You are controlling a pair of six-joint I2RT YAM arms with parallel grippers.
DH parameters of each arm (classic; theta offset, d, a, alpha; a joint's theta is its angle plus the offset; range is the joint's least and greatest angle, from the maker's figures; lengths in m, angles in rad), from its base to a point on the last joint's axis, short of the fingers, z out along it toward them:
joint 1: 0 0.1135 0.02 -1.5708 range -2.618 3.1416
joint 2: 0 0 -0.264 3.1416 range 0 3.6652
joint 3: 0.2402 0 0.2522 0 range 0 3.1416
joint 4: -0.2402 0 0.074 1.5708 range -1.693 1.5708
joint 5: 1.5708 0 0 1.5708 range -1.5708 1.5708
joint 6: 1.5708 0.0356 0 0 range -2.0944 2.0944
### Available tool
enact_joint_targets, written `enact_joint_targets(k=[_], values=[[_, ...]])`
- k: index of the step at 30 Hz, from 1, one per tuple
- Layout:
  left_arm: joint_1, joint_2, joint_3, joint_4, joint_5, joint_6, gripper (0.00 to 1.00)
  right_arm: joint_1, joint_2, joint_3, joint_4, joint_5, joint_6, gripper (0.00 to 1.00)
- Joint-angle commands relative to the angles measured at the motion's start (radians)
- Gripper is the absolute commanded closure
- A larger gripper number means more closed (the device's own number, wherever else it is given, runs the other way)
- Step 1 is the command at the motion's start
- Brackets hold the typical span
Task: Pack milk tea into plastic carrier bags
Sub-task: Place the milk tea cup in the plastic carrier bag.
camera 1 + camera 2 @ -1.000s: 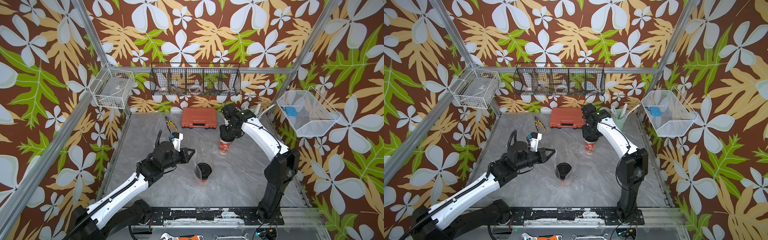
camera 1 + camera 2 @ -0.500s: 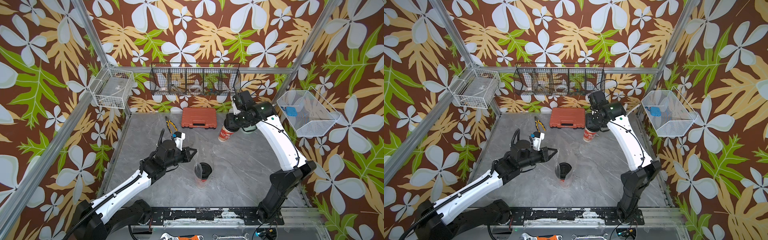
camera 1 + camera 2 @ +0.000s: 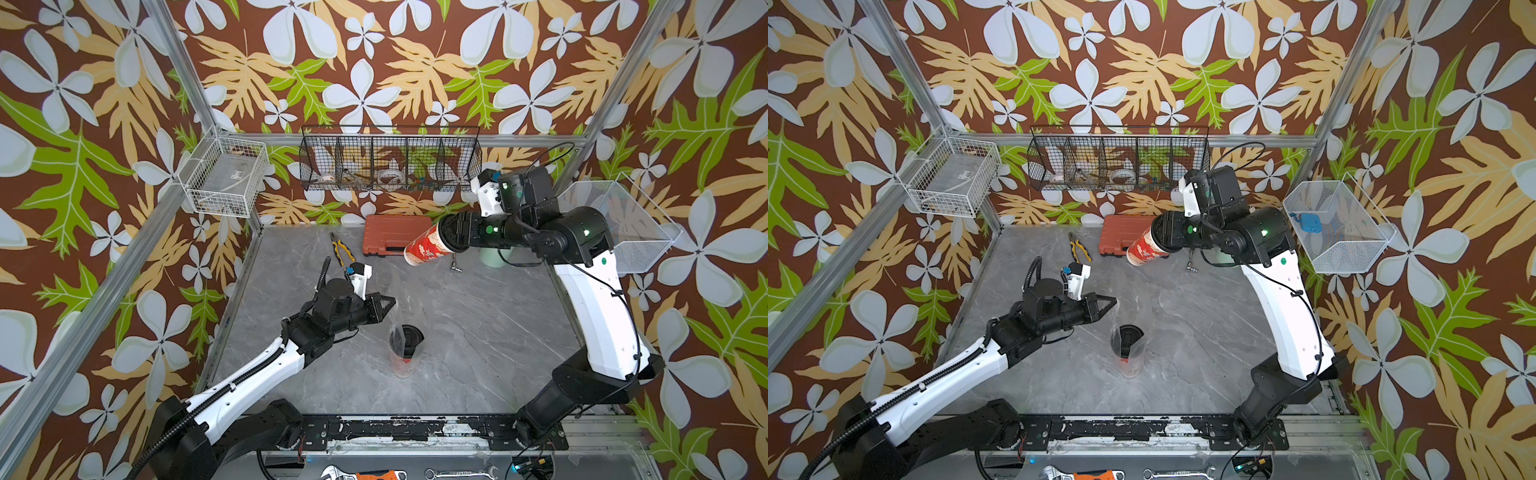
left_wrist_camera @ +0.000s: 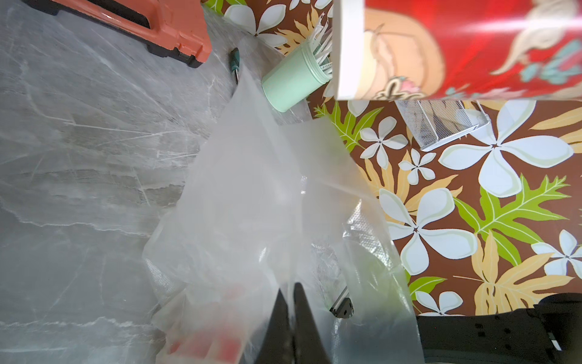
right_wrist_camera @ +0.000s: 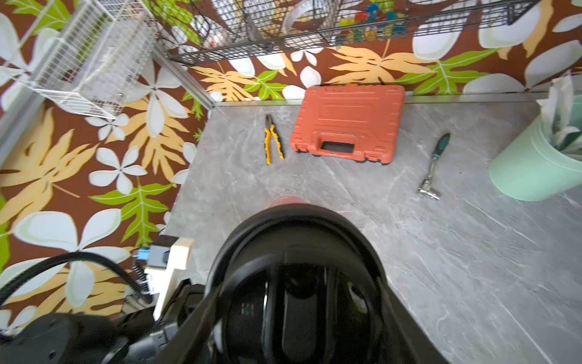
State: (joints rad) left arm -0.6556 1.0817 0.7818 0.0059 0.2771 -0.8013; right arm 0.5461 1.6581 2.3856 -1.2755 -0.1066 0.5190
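One milk tea hangs tilted above the back of the table, red side out, with my right gripper shut on its black lid. In both top views a second milk tea stands mid-table inside a clear plastic carrier bag. My left gripper hovers just left of and above it, shut on a thin film of clear plastic carrier bag. That film belongs to the bag around the standing cup. The held cup also shows in the left wrist view.
At the back lie an orange tool case, yellow pliers and a small ratchet. A pale green cup with straws stands back right, mostly behind my right arm. Wire baskets hang on the walls.
My right gripper has lifted the milk tea off the table, tipped it sideways and carried it up. The left gripper stays shut and has shifted slightly right.
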Motion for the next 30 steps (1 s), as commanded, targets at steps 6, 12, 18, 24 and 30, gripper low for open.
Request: enact_joint_targets(k=[6,12,18,24,30], values=[[0.001,0.006,0.023,-0.015,-0.016,0.020,1.00,0.124,-0.068,-0.058,0.008,-0.020,0.077,0.41],[0.001,0.003,0.030,-0.021,-0.018,0.025,1.00,0.155,-0.115,-0.173,-0.039,0.053,0.074,0.42],[0.001,0.001,0.031,-0.011,-0.011,0.019,1.00,0.166,-0.105,-0.184,-0.122,0.171,0.059,0.43],[0.001,0.004,0.045,-0.005,0.018,0.022,1.00,0.196,-0.054,-0.165,-0.138,0.233,0.038,0.43],[-0.003,0.020,0.051,0.010,0.047,0.021,1.00,0.234,0.031,-0.124,-0.132,0.248,0.010,0.43]])
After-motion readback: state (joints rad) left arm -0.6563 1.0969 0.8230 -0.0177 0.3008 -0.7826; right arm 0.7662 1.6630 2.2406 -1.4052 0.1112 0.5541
